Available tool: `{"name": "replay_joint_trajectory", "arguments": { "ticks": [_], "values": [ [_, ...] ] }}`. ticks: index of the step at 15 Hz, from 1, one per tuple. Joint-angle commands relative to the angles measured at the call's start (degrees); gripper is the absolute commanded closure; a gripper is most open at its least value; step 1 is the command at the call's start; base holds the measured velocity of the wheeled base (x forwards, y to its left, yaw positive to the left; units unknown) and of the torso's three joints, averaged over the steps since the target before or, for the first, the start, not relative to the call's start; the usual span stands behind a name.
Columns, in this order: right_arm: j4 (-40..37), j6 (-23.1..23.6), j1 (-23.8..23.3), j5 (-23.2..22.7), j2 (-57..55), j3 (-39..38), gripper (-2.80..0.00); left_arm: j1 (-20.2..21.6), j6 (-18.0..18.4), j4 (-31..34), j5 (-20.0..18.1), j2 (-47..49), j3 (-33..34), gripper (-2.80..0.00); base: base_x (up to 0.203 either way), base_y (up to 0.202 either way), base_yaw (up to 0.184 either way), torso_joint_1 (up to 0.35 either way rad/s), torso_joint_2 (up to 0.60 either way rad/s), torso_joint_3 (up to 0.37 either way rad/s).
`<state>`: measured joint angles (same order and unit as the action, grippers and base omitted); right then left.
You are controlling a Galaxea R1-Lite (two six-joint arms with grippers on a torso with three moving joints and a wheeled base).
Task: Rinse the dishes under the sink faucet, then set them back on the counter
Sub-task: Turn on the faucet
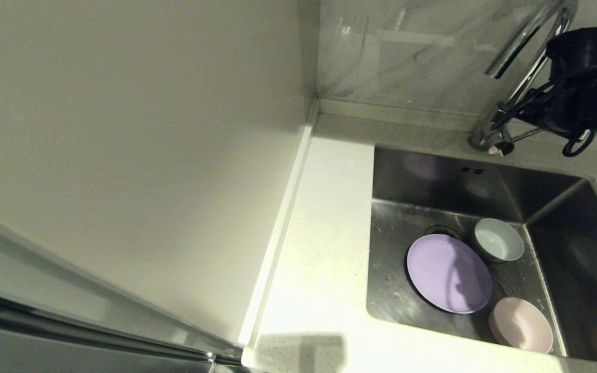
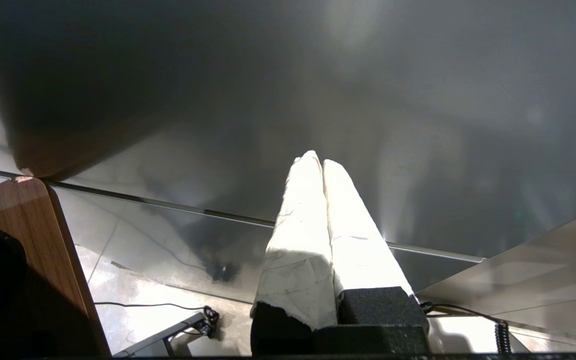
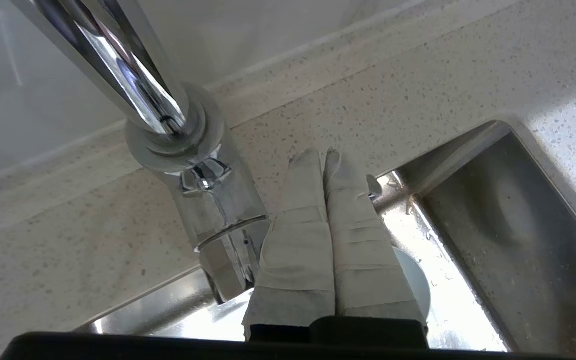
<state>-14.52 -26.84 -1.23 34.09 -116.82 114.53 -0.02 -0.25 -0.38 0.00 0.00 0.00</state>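
The lavender plate (image 1: pixel 449 273), the white bowl (image 1: pixel 498 239) and the pale pink bowl (image 1: pixel 520 324) lie on the floor of the steel sink (image 1: pixel 397 207). The white bowl (image 3: pixel 418 282) also shows behind my right fingers. The chrome faucet (image 1: pixel 524 57) rises at the sink's back rim. My right arm (image 1: pixel 583 77) hangs beside it. My right gripper (image 3: pixel 320 156) is shut with nothing between its fingers. It sits close beside the faucet base (image 3: pixel 208 200), tips over the speckled counter (image 3: pixel 418 90). My left gripper (image 2: pixel 319 161) is shut, empty and down below the worktop.
White counter (image 1: pixel 324 248) runs left of the sink, with a raised edge strip (image 1: pixel 283 217) and a pale wall beyond. A grey marbled panel (image 1: pixel 407 52) stands behind the faucet. In the left wrist view, a dark glossy panel (image 2: pixel 288 90), a wooden board (image 2: pixel 18 225) and floor cables (image 2: pixel 208 317) surround the gripper.
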Motion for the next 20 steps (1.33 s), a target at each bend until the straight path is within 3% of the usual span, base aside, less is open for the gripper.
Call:
{"name": "replay_joint_trajectory", "arguments": {
  "ticks": [1,11,20],
  "values": [
    [-0.14,-0.14,0.0,0.45,-0.7,-0.1,0.0,0.02,-0.02,-0.06,0.01,0.0,0.14,0.0,0.0,0.0,0.0,0.0,0.0,0.0],
    [-7.37,-0.05,-0.26,0.45,2.21,-2.03,0.0,0.02,-0.02,0.03,0.0,0.0,0.18,0.0,0.0,0.0,0.0,0.0,0.0,0.0],
    [-1.82,1.69,-1.37,0.45,4.9,-0.89,0.0,0.02,-0.02,-0.01,0.0,0.0,0.18,0.0,0.0,0.0,0.0,0.0,0.0,0.0]
  ]
}}
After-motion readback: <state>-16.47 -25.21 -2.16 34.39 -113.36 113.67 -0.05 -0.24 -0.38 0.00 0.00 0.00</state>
